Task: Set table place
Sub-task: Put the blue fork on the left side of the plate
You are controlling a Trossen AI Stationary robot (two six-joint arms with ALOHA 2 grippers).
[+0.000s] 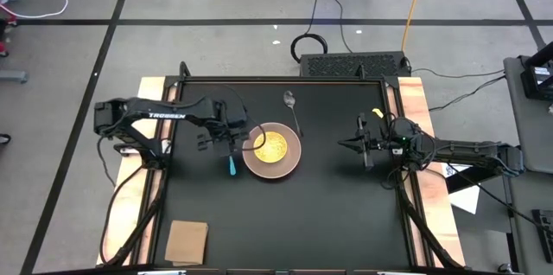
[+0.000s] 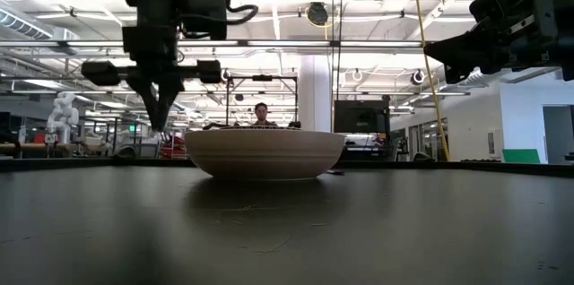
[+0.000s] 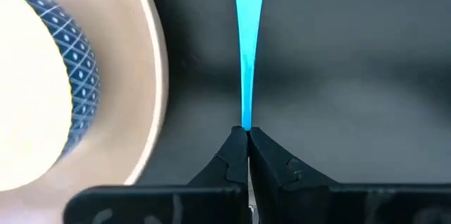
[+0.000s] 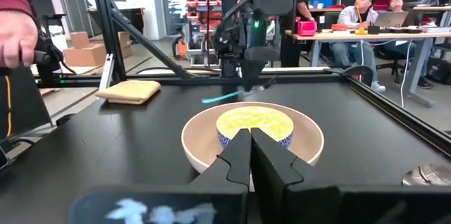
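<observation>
Now | plate (image 1: 289,163): one | yellow dish (image 1: 273,146): one | spoon (image 1: 292,107): one

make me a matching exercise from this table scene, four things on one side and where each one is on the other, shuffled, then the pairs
Things:
1. silver spoon
2. yellow dish
3. light-blue utensil
4. tan square

Places:
A. on the pinkish-tan plate
B. near the table's front left corner
C. on the table, beyond the plate, toward the far edge
D. just left of the plate, by the shut left gripper

Pairs: 1-C, 2-A, 3-D, 4-B
</observation>
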